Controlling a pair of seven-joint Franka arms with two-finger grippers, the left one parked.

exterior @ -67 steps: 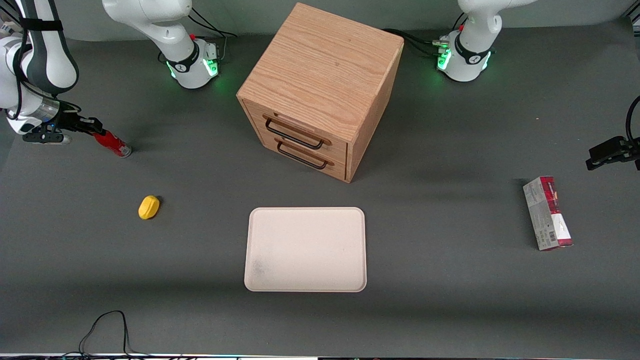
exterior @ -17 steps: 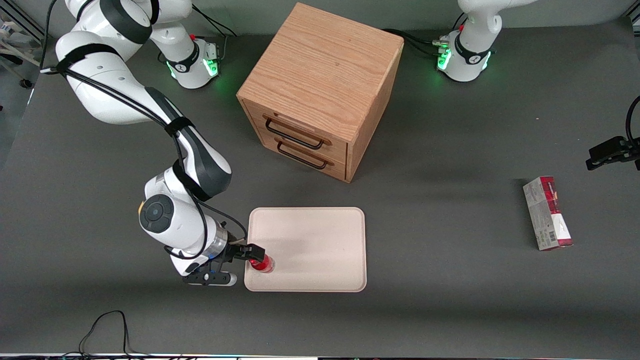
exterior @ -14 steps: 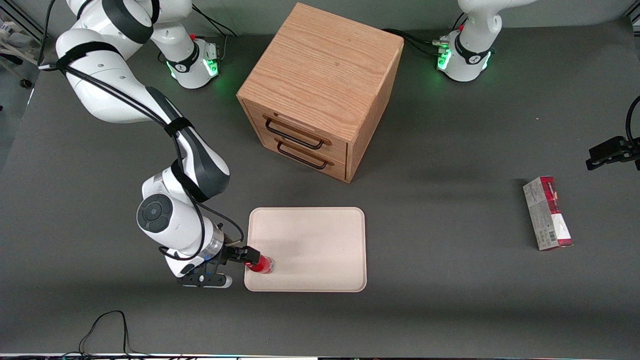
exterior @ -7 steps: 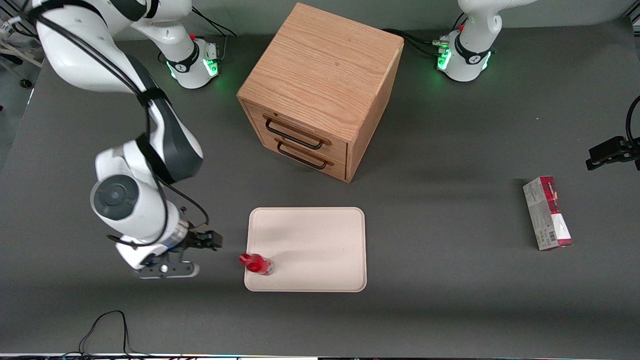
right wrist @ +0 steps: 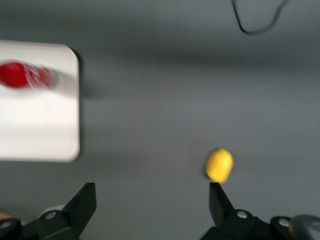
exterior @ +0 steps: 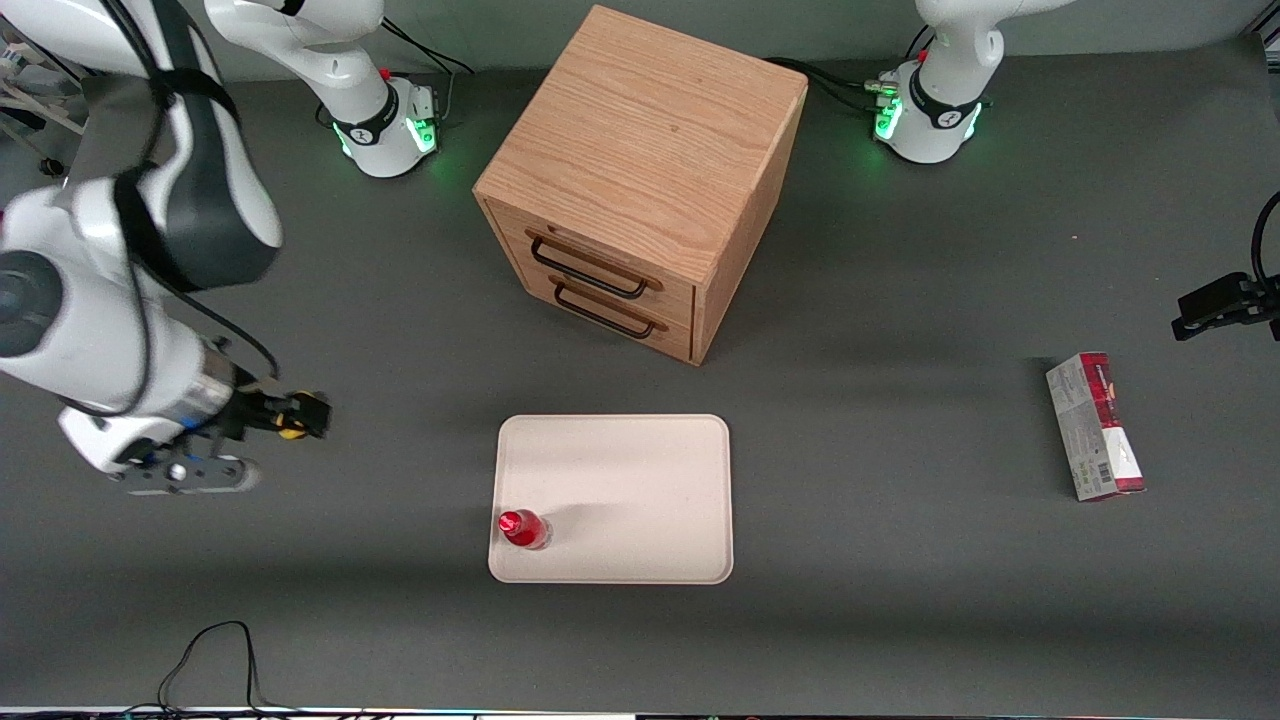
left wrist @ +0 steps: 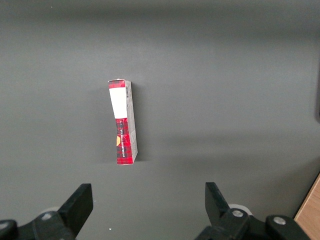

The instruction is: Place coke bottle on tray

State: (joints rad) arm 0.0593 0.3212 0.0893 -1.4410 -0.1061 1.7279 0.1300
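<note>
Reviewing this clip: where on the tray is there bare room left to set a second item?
The coke bottle stands upright in the tray's near corner toward the working arm's end; the rest of the tray, toward the cabinet and the carton, is bare. The open gripper hangs above the yellow lump.

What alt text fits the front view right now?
The bottle stands upright on the tray, near its corner. The open gripper hangs empty above the yellow lump, toward the working arm's end; a cabinet and a carton also sit on the table.
</note>
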